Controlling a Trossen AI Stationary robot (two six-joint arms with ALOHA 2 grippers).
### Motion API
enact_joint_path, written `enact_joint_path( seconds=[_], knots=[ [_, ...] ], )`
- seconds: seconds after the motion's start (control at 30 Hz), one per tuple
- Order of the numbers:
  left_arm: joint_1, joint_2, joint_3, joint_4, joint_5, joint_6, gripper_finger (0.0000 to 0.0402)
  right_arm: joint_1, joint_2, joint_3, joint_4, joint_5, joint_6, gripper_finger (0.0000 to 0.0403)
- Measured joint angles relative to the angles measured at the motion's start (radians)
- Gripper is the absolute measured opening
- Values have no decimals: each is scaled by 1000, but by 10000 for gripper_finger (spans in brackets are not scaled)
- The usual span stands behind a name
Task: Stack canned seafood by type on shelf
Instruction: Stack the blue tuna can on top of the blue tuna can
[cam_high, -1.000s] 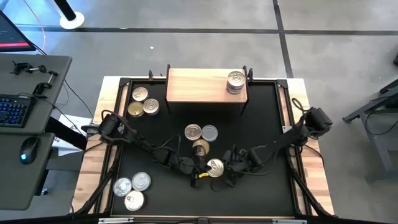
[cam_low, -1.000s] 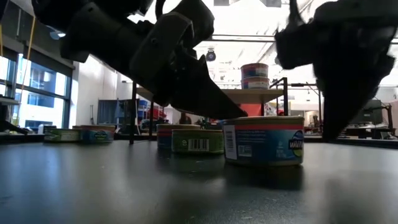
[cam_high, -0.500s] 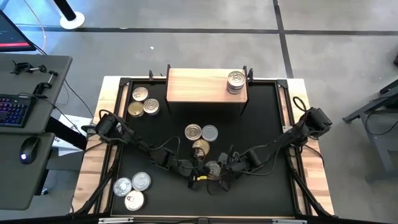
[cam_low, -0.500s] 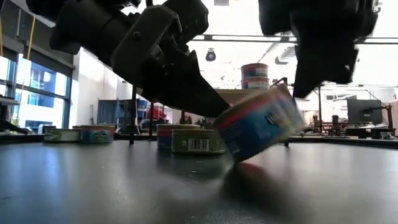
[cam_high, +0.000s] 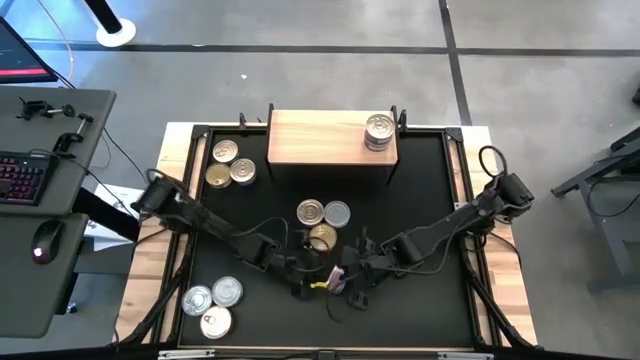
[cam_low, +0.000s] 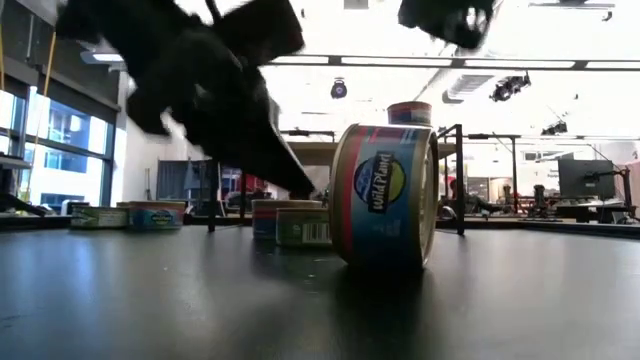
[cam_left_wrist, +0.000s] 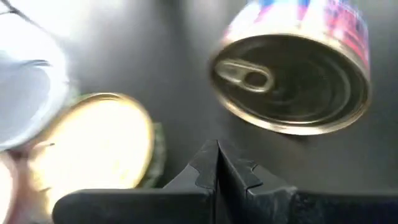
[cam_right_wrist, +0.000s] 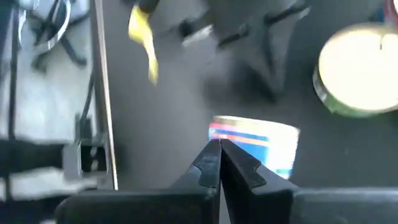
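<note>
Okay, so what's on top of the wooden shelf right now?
On the shelf, near its right end, stands one stack of silver-topped tins. From above only the top lid shows; the low view shows one tin clearly, the rest hidden behind the tipped tin. The rest of the wood is bare.

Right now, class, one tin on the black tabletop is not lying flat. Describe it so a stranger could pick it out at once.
Start at the pale wood shelf at the far edge of the black tabletop, then come toward the near edge, past the middle cluster of tins. Between the two grippers stands the tipped tin. Unlike its flat neighbours, it stands on its rim, its blue and red label showing.
</note>
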Motion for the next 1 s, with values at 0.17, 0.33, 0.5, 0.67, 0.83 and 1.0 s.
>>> enact_joint_path(
  seconds=[0.17, 0.33, 0.5, 0.67, 0.83, 1.0],
  knots=[
    [-47, -165, -82, -126, -150, -106, 0, -32, 6, 114, -135, -88, -291, 35],
    [-153, -311, -193, -123, -331, -379, 0, -100, 57, 162, -243, -269, -488, 143],
    [-278, -356, -215, -117, -532, -584, 0, -117, 154, 216, -303, -233, -726, 268],
    [-334, -356, -203, -109, -596, -667, 0, -117, 246, 272, -372, -228, -924, 341],
    [-333, -356, -202, -97, -612, -669, 0, -116, 293, 280, -377, -206, -1007, 352],
    [-316, -356, -202, -93, -613, -668, 0, -116, 322, 280, -355, -163, -1035, 352]
  ],
)
